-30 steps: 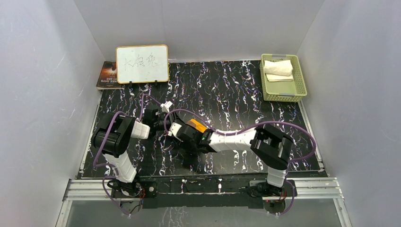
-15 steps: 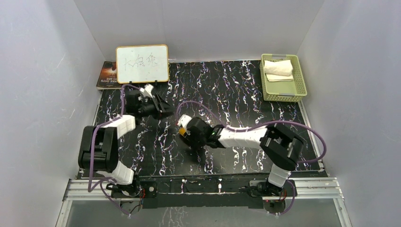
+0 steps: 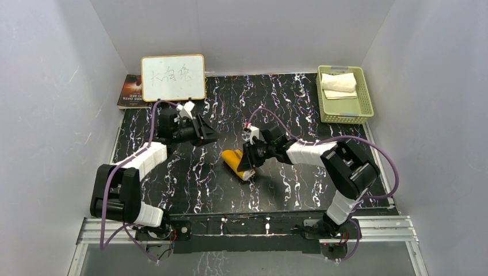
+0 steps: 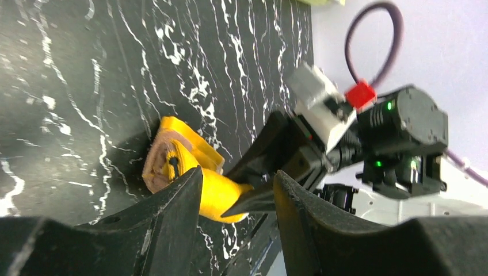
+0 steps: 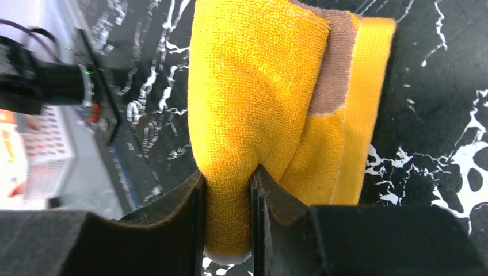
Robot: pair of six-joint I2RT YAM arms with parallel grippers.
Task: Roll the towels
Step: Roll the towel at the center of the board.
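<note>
The orange-yellow towel lies rolled up on the black marbled table, its brown reverse showing at one end. My right gripper is shut on a fold of this towel, the cloth pinched between its fingers. My left gripper is open and empty, off to the left and apart from the roll; its fingers frame the towel in the left wrist view. A cream-white towel lies folded or rolled in the green basket.
A green basket stands at the back right corner. A white board with writing leans at the back left, with a book behind it. White walls enclose the table on three sides.
My right gripper has turned nearly in place with the towel roll, which now shows in the open. My left arm has swung back and left, away from the towel.
</note>
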